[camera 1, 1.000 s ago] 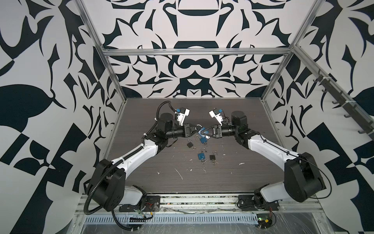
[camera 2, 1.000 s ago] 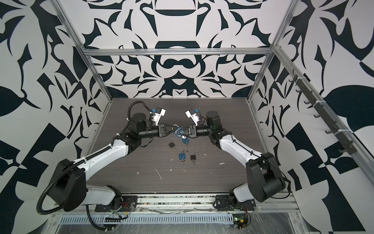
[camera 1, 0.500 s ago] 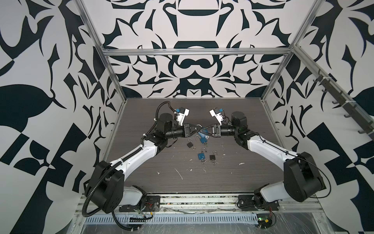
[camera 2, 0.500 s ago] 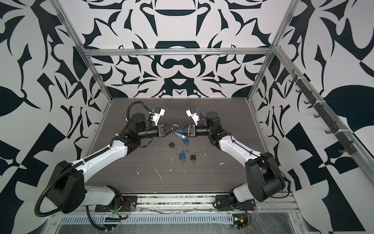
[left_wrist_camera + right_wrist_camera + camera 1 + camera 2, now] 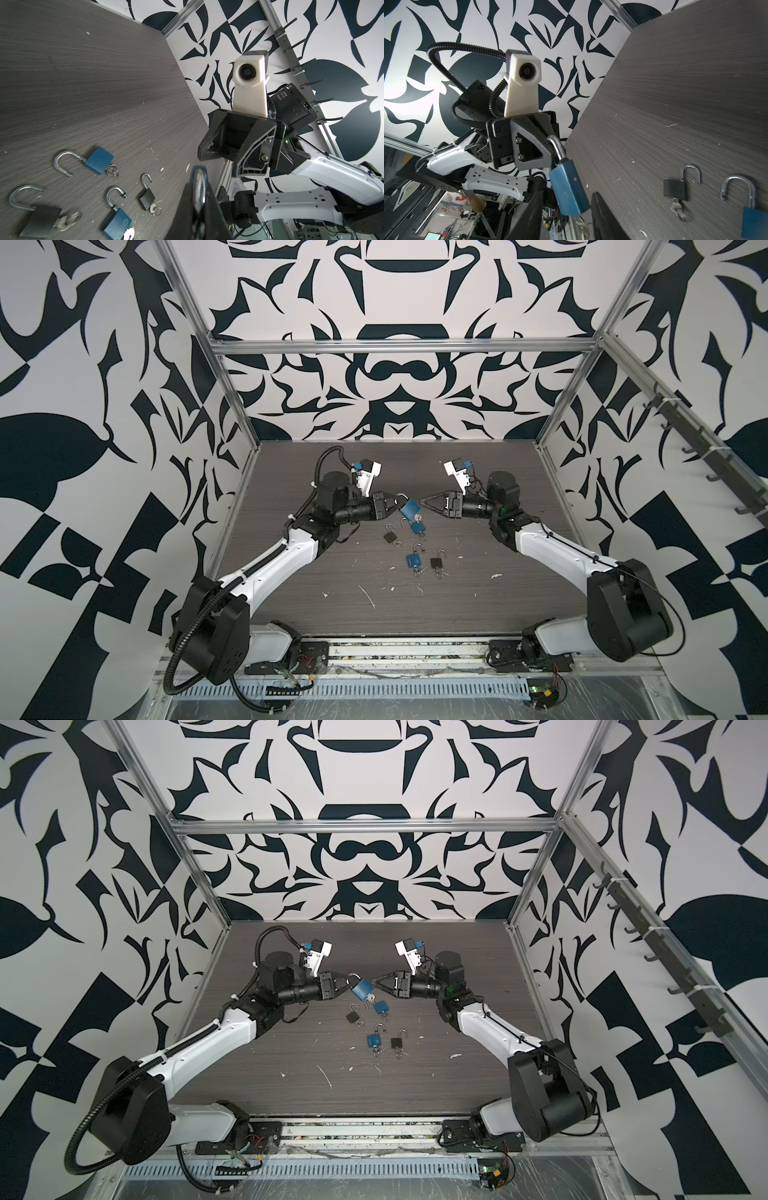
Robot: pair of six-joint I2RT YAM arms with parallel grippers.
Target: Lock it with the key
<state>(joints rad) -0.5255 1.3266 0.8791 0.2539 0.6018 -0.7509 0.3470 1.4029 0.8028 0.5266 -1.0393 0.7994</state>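
We hold the blue padlock (image 5: 409,511) up in the air between both arms, above the worktop (image 5: 478,593).
Our left fingers (image 5: 529,143) are clenched on its steel shackle, so the body hangs tilted with the key (image 5: 419,517) at its lower end. Our right fingers (image 5: 257,143) stand parted, grasping nothing, just beside that end. Below, 2 more blue padlocks (image 5: 417,527) (image 5: 413,561) and 2 black padlocks (image 5: 390,536) (image 5: 436,562) lie with shackles open and keys in, among white flecks.
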